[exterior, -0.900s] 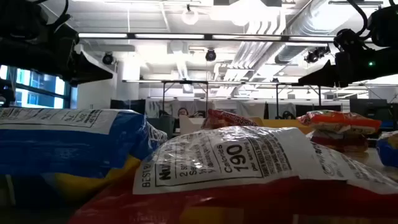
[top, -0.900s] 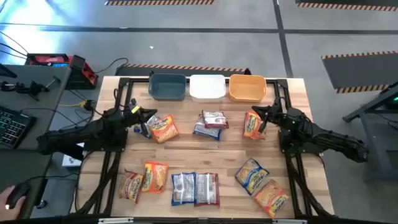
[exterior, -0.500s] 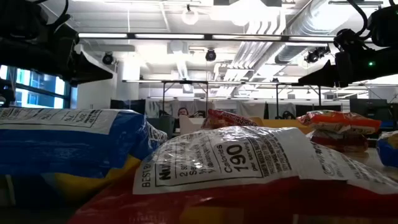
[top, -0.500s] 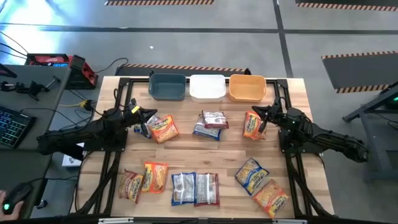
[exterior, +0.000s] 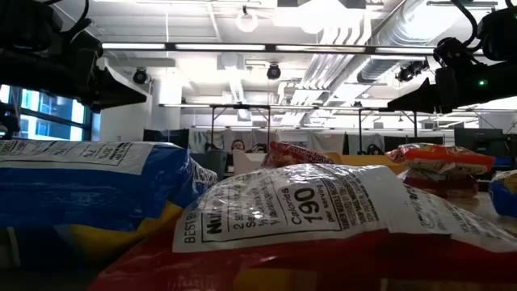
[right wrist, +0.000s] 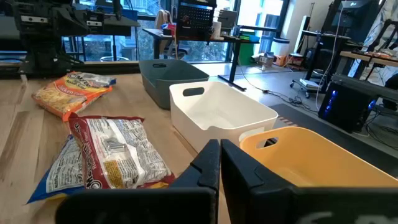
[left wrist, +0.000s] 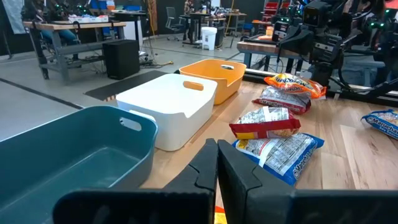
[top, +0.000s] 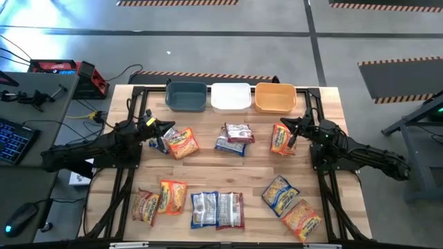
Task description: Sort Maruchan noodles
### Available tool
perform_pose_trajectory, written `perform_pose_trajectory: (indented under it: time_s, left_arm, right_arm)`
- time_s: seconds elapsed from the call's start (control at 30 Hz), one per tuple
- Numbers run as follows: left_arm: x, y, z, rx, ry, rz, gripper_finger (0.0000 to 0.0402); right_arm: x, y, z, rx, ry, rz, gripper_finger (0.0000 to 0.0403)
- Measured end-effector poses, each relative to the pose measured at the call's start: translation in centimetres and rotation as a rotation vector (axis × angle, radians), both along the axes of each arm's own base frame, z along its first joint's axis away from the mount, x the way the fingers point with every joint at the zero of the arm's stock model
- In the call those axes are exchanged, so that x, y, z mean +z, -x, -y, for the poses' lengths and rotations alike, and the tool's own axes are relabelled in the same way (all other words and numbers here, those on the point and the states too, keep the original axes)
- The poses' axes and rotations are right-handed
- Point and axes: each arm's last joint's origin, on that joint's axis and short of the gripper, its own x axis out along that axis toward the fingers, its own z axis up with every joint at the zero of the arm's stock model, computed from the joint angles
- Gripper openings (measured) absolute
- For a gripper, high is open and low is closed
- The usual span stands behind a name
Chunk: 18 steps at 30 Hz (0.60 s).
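Observation:
Maruchan noodles lie spread over the wooden table (top: 208, 173). An orange-red packet (top: 181, 142) lies beside my left gripper (top: 160, 133), which is shut and hovers above the table, as its wrist view (left wrist: 217, 163) shows. Another orange-red packet (top: 282, 139) lies beside my right gripper (top: 296, 131), also shut (right wrist: 220, 163) and held up in the air. A white-maroon packet (top: 239, 132) rests partly on a blue one (top: 227, 145) at the middle. Several more packets (top: 218, 209) lie along the near edge.
A dark-blue bin (top: 187, 96), a white bin (top: 230, 97) and an orange bin (top: 275, 97) stand in a row at the far edge. The black arm frames (top: 124, 180) run along both table sides. A desk with a keyboard (top: 14, 142) stands to the left.
Both arms have kept still. A person's hand by the mouse at the lower left has drawn out of view.

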Motion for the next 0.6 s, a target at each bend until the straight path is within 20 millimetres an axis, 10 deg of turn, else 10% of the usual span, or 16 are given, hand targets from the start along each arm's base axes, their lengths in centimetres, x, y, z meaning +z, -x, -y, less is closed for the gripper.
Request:
perform_pose_trajectory:
  time_s: [0.6]
  left_arm:
    - [0.0,0.0,0.0,0.0,0.0,0.0,0.0001]
  right_arm:
    - [0.66,-0.05,-0.03,0.015,0.026,0.065,0.0]
